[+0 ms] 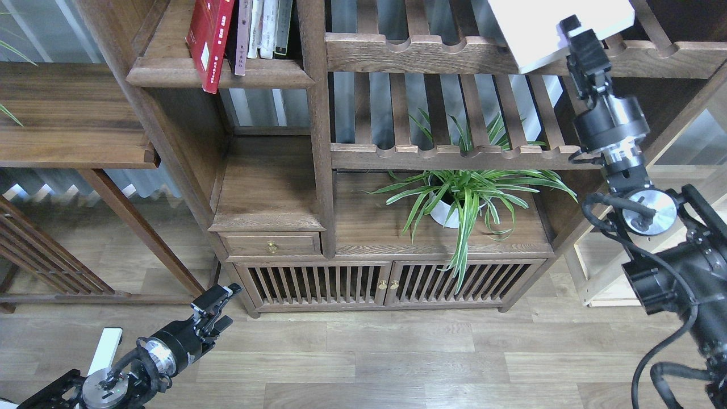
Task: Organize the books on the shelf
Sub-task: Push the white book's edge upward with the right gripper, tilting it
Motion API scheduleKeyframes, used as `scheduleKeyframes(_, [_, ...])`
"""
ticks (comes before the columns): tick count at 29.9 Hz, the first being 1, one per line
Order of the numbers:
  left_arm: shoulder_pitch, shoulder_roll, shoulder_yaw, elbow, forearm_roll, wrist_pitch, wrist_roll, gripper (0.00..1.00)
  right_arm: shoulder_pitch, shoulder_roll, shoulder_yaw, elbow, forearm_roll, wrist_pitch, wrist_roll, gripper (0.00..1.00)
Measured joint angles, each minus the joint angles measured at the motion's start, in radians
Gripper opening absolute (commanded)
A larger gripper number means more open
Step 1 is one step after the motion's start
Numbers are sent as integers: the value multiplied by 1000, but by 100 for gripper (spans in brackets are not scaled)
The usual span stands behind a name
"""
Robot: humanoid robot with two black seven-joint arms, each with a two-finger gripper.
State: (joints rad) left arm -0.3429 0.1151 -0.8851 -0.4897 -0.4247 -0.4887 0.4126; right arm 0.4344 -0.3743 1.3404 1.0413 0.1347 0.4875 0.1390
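A thick white book (545, 31) hangs at the top right, tilted over the front rail of the upper slatted shelf and partly cut off by the view's edge. My right gripper (580, 35) is shut on the middle of its lower edge. A bright red book (208, 40) leans at the left end of the solid dark-brown shelf (227, 75) at the top left, its lower corner over the moulded front edge. My left gripper (217, 309) hangs low near the floor at the bottom left, open and holding nothing.
Thin pale-spined books (266, 28) stand right of the red book. A potted spider plant (463, 196) sits under the lower slatted shelf (448, 154). Below are a small drawer (271, 245) and slatted cabinet doors (386, 283). A pale wood rack (590, 278) stands at the right.
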Motion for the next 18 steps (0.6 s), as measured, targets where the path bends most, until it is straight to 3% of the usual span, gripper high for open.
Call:
scheduleKeyframes(6, [-1,-5,0,1,1,0,0,99,-103,52,110,34,6,2,0,5])
scheduleKeyframes(18, [-4,-11,10,3,3,0,2,99,-369,105,102,91,2,1,-13,5])
